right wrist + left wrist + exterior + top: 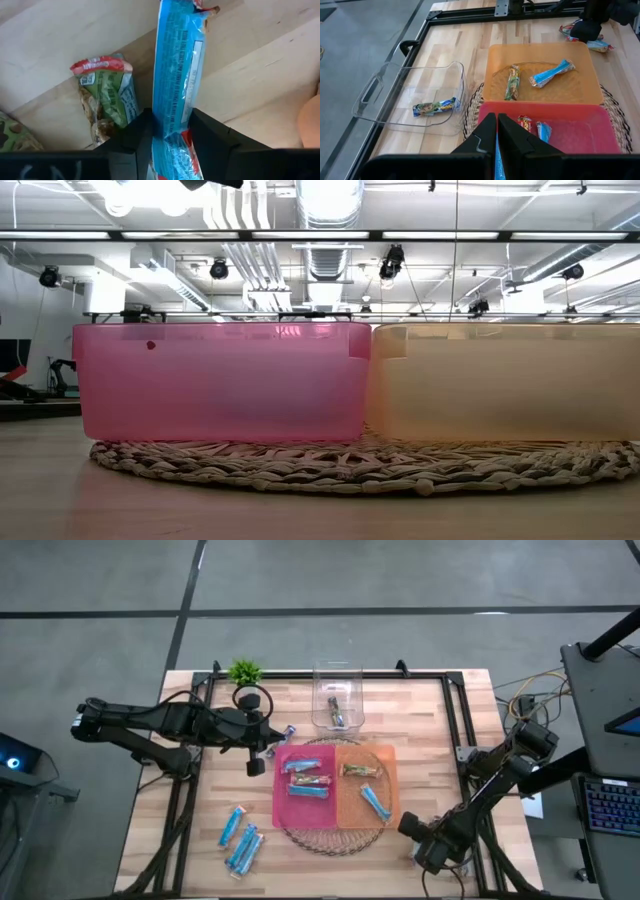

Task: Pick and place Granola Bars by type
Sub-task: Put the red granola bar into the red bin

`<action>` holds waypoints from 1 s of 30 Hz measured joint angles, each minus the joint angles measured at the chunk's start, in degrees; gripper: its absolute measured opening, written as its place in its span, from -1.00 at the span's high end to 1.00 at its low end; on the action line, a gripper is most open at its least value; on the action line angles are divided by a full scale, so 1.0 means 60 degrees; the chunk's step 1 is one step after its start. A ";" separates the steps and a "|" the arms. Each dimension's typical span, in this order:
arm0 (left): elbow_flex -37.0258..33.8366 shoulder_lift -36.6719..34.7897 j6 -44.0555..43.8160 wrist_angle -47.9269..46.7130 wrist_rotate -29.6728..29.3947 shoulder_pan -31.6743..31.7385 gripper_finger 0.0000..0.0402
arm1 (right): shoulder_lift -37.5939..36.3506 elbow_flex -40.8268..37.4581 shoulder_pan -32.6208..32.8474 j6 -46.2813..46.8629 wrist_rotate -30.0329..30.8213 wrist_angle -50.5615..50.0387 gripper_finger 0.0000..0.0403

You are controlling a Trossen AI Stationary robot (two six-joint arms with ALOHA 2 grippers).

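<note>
Granola bars lie in the pink bin [300, 798] and orange bin [385, 780]. Only the right wrist view shows the right gripper [171, 131] seemingly clamping a blue bar [176, 75] just beside the orange bin's corner. The left gripper [497, 131], clenched empty, hovers at the pink bin's edge.

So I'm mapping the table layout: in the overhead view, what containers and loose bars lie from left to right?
Loose blue bars → pink bin → orange bin, with the clear container farther back.
</note>
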 joint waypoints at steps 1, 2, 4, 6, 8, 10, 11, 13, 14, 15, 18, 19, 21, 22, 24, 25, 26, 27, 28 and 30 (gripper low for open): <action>0.0000 0.0000 0.0000 0.0000 0.0000 0.0000 1.00 | 0.0000 -0.0011 -0.0003 0.0003 -0.0003 0.0003 0.44; 0.0000 0.0000 0.0000 0.0000 0.0000 0.0000 1.00 | 0.0000 -0.0012 -0.0018 0.0006 -0.0003 0.0010 0.47; 0.0000 0.0000 0.0007 0.0000 0.0000 0.0000 1.00 | 0.0000 -0.0012 -0.0032 0.0000 -0.0014 0.0022 0.52; 0.0000 0.0000 0.0081 0.0000 -0.0003 0.0000 1.00 | 0.0000 -0.0012 -0.0058 0.0005 -0.0029 0.0032 0.57; 0.0000 0.0000 0.0132 0.0000 0.0000 0.0000 1.00 | 0.0000 -0.0012 -0.0062 0.0004 -0.0029 0.0036 0.64; 0.0000 0.0000 0.0138 0.0000 -0.0006 0.0000 1.00 | 0.0000 -0.0012 -0.0060 0.0007 -0.0029 0.0038 0.69; 0.0000 0.0000 0.0140 0.0000 -0.0018 0.0000 1.00 | 0.0000 -0.0012 -0.0058 0.0010 -0.0029 0.0040 0.72; 0.0000 0.0000 0.0142 0.0000 -0.0022 0.0000 1.00 | 0.0000 -0.0012 -0.0058 0.0000 -0.0034 0.0040 0.75; 0.0000 0.0000 0.0142 0.0000 -0.0022 -0.0001 1.00 | 0.0000 -0.0012 -0.0058 -0.0016 -0.0060 0.0043 0.75; 0.0000 0.0000 0.0142 0.0000 -0.0022 -0.0004 1.00 | 0.0000 -0.0012 -0.0058 -0.0031 -0.0143 0.0048 0.75; 0.0000 0.0000 0.0146 0.0000 -0.0025 0.0000 1.00 | 0.0000 -0.0008 -0.0058 -0.0029 -0.0242 0.0063 0.75; 0.0000 0.0000 0.0146 0.0000 -0.0025 0.0000 1.00 | 0.0000 -0.0008 -0.0055 -0.0020 -0.0251 0.0065 0.75; 0.0000 0.0000 0.0146 0.0000 -0.0025 0.0000 1.00 | -0.0016 -0.0008 -0.0055 0.0007 -0.0273 0.0063 0.76; 0.0000 0.0000 0.0146 0.0000 -0.0025 -0.0002 1.00 | -0.0033 -0.0008 -0.0055 0.0006 -0.0285 0.0054 0.76; 0.0000 0.0000 0.0146 0.0000 -0.0025 -0.0001 1.00 | -0.0086 0.0082 -0.0055 0.0015 -0.0313 -0.0067 0.76; 0.0000 0.0000 0.0146 0.0000 -0.0025 -0.0004 1.00 | -0.0132 0.0177 -0.0055 0.0035 -0.0320 -0.0166 0.76; 0.0000 0.0000 0.0146 0.0000 -0.0027 0.0000 1.00 | -0.0203 0.0294 -0.0054 0.0036 -0.0317 -0.0277 0.76; 0.0000 0.0000 0.0146 0.0000 -0.0025 -0.0004 1.00 | -0.0288 0.0426 -0.0047 0.0040 -0.0320 -0.0414 0.76; 0.0000 0.0000 0.0146 0.0000 -0.0025 -0.0004 1.00 | -0.0370 0.0569 -0.0044 0.0040 -0.0317 -0.0594 0.76; 0.0000 0.0000 0.0146 0.0000 -0.0026 -0.0003 1.00 | -0.0525 0.0949 -0.0047 0.0108 -0.0315 -0.1021 0.77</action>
